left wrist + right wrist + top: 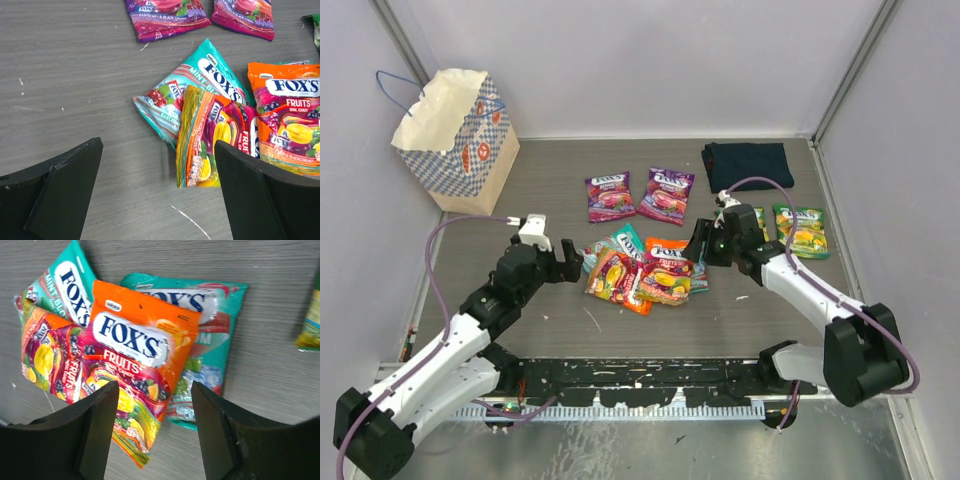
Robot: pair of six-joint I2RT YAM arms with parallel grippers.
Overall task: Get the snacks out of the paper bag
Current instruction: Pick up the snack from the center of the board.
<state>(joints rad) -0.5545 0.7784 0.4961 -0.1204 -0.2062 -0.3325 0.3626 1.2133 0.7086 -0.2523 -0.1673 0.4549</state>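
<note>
The paper bag (455, 140) stands open at the far left corner. Two purple snacks (609, 196) (666, 193) lie flat behind a middle pile. The pile holds a teal packet (620, 243) (200, 85), an orange packet (667, 258) (140, 350), a second orange-red fruit packet (615, 278) (210, 135) and a second teal one (210, 340) underneath. A green packet (800, 230) lies at the right, with another partly behind the right arm. My left gripper (572, 262) (157, 150) is open and empty just left of the pile. My right gripper (698, 245) (155, 390) is open and empty at the pile's right side.
A dark navy folded cloth (745, 165) lies at the back right. Grey walls close in the table on the left, back and right. A black rail (640, 380) runs along the near edge between the arm bases.
</note>
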